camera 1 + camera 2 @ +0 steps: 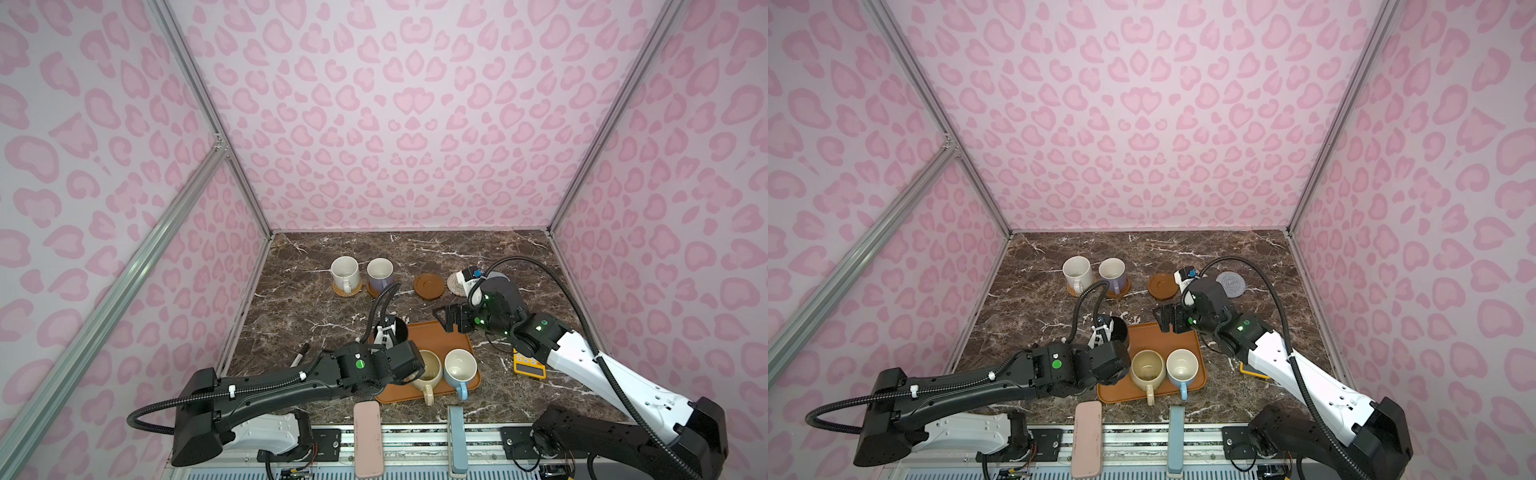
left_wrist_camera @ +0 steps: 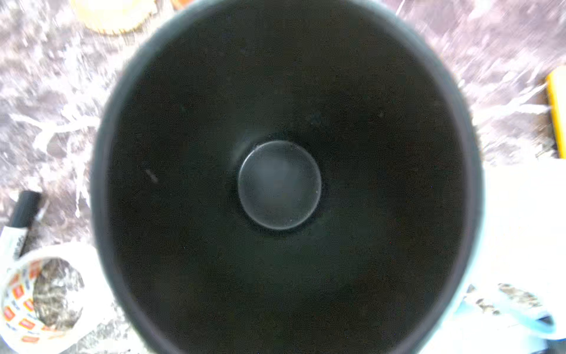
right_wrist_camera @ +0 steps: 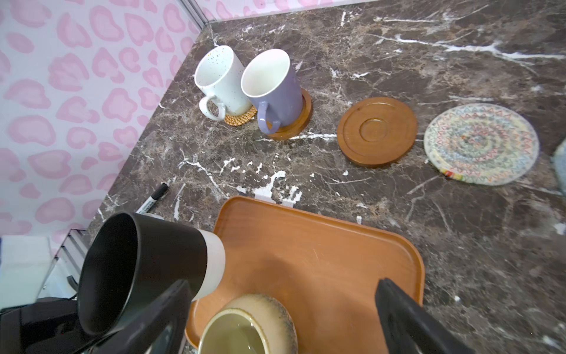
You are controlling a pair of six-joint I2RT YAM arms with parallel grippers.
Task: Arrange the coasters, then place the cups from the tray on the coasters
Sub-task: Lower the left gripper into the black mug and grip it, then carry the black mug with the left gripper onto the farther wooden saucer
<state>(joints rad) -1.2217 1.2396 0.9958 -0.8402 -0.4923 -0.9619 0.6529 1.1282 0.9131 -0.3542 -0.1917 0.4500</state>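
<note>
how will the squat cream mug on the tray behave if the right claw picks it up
The cream mug looks glazed ceramic, so probably rigid, heavyish and slippery for the right claw. Its squat, wide body should resist tipping on the tray. It stands close beside the light blue mug, so a knock might chip either.

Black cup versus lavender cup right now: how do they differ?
The lavender cup stands on a wooden coaster at the back; the black cup is on no coaster, at the tray's far left corner. The left gripper is shut on the black cup; no gripper is at the lavender cup. The black cup is dark inside, the lavender cup white inside. Both look empty.
</note>
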